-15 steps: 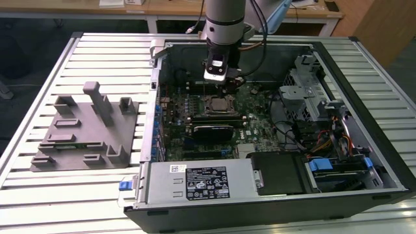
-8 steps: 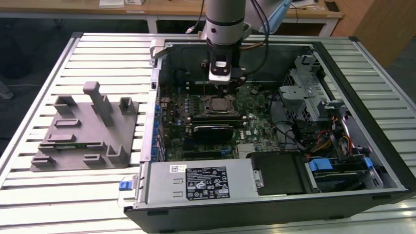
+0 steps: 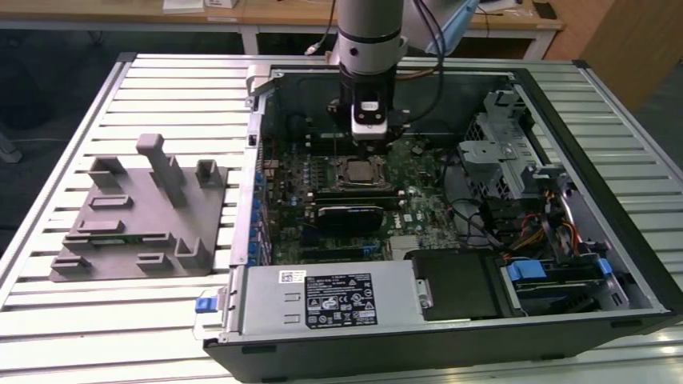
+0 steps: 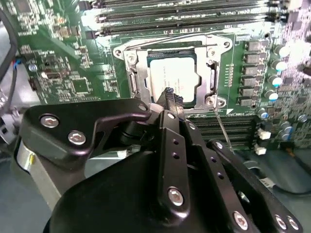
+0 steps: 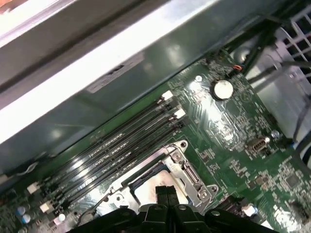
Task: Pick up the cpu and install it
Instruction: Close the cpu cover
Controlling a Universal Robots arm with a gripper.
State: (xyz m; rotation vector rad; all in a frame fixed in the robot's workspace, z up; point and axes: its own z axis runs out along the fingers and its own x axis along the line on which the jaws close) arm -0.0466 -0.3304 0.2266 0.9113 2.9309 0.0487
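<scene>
The cpu (image 3: 357, 170) is a small square chip with a silvery top, lying flat in the metal socket frame (image 4: 133, 80) on the green motherboard (image 3: 421, 172) inside the open computer case. In both wrist views the cpu (image 4: 172, 75) (image 5: 146, 194) lies just beyond the fingertips. My gripper (image 3: 369, 148) hangs straight over the socket, a little above it. Its two black fingers are pressed together with nothing between them, as the gripper (image 4: 170, 94) (image 5: 165, 191) shows in both wrist views.
A grey plastic fixture (image 3: 139, 216) with upright posts stands on the slatted table at the exterior view's left. Inside the case are a black heatsink block (image 3: 347, 216), the power supply (image 3: 320, 296), drive cages (image 3: 513, 152) and cables (image 3: 533, 236). Memory slots (image 5: 112, 145) flank the socket.
</scene>
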